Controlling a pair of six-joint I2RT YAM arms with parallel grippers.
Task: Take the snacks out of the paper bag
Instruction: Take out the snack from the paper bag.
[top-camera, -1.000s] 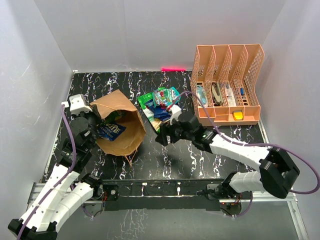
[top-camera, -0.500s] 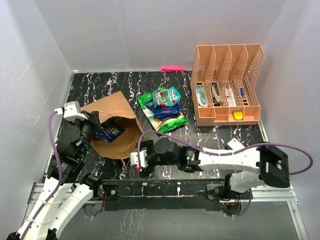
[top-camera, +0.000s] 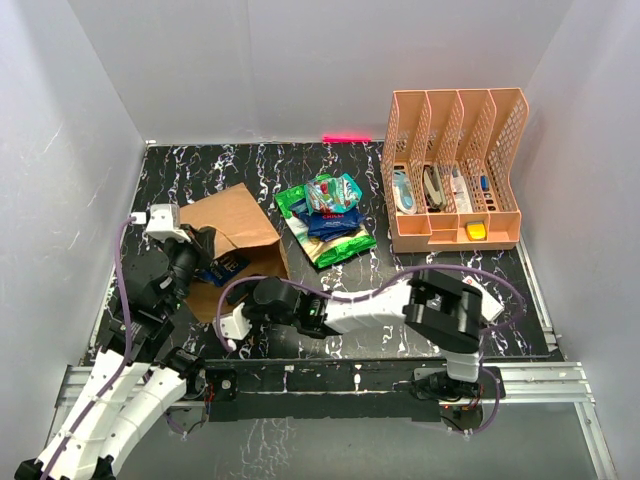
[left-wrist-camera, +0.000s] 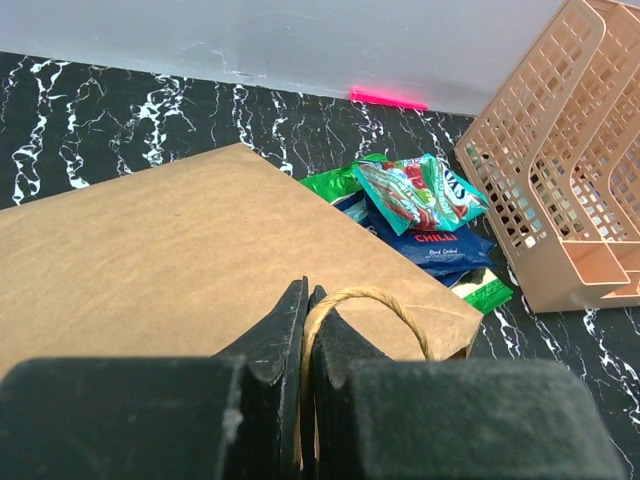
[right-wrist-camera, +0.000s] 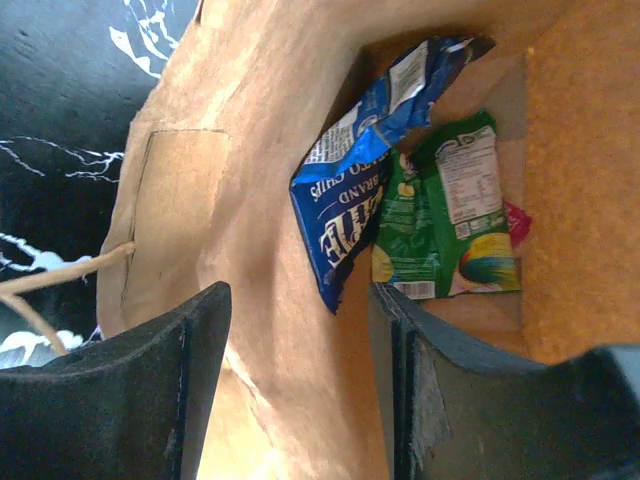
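The brown paper bag (top-camera: 240, 225) lies on its side at the left, mouth toward the near edge. My left gripper (top-camera: 206, 244) is shut on its twisted handle (left-wrist-camera: 372, 298), with the bag's flat side (left-wrist-camera: 170, 240) below it. My right gripper (top-camera: 240, 312) is open at the bag's mouth and holds nothing. In the right wrist view its jaws (right-wrist-camera: 300, 295) frame the inside, where a blue chips packet (right-wrist-camera: 350, 200), a green packet (right-wrist-camera: 450, 215) and a red pouch's edge (right-wrist-camera: 515, 222) lie. More snacks (top-camera: 325, 215) are piled outside the bag, also seen in the left wrist view (left-wrist-camera: 420, 200).
A peach mesh file organiser (top-camera: 455, 215) with small items stands at the back right, also in the left wrist view (left-wrist-camera: 560, 170). A pink strip (top-camera: 346, 138) marks the back edge. White walls close in the black marbled table (top-camera: 330, 270). The bag's other handle (right-wrist-camera: 60, 278) lies loose.
My right arm has swung from beside the snack pile down and left to the bag's mouth. My left gripper kept the handle and shifted slightly right; the bag's mouth has flattened.
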